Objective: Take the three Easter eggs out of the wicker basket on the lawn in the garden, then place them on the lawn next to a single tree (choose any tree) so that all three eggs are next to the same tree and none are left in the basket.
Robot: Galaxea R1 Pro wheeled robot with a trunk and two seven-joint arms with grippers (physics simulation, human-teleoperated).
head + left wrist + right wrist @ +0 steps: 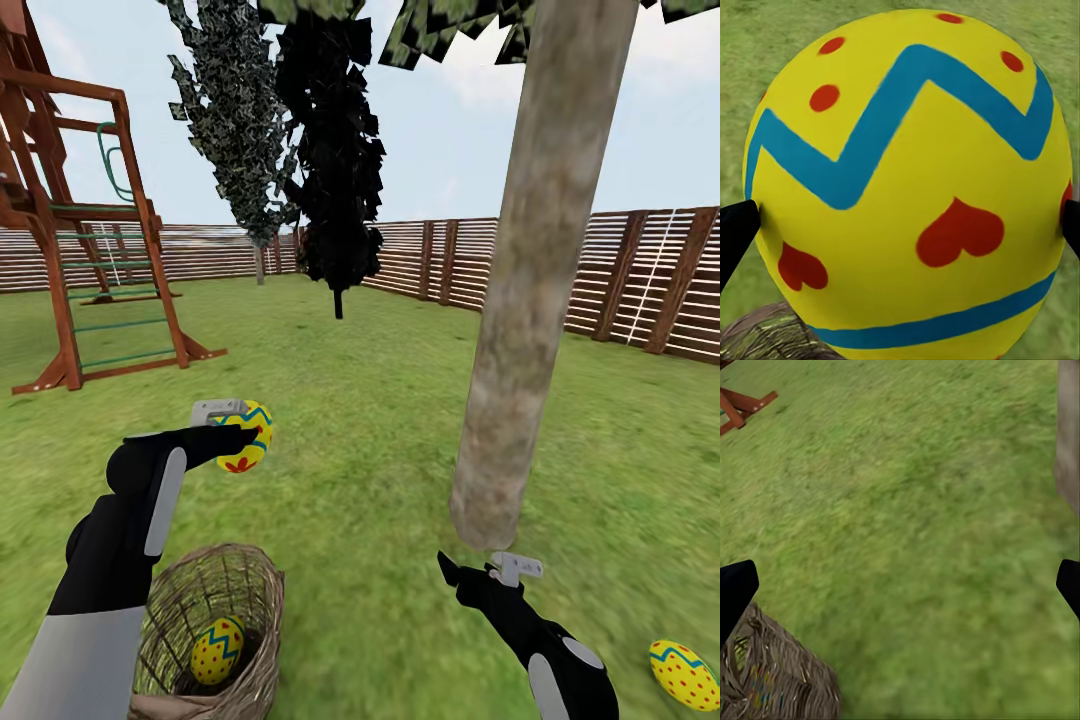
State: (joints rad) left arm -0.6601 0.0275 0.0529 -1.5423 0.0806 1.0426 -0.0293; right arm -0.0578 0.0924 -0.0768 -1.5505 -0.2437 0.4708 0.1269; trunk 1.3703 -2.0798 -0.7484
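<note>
You are on the lawn of a fenced garden, the wooden playset far left and the fence behind. Your left gripper has its fingers closed on one Easter egg, lifted above the wicker basket. Carry it rightward and set it low on the grass beside the thick tree before releasing, so it doesn't roll. Your right gripper hangs near the trunk's foot, fingers spread wide and empty. Three eggs in all: one held, a second egg in the one basket, a third egg on the grass at far right.
</note>
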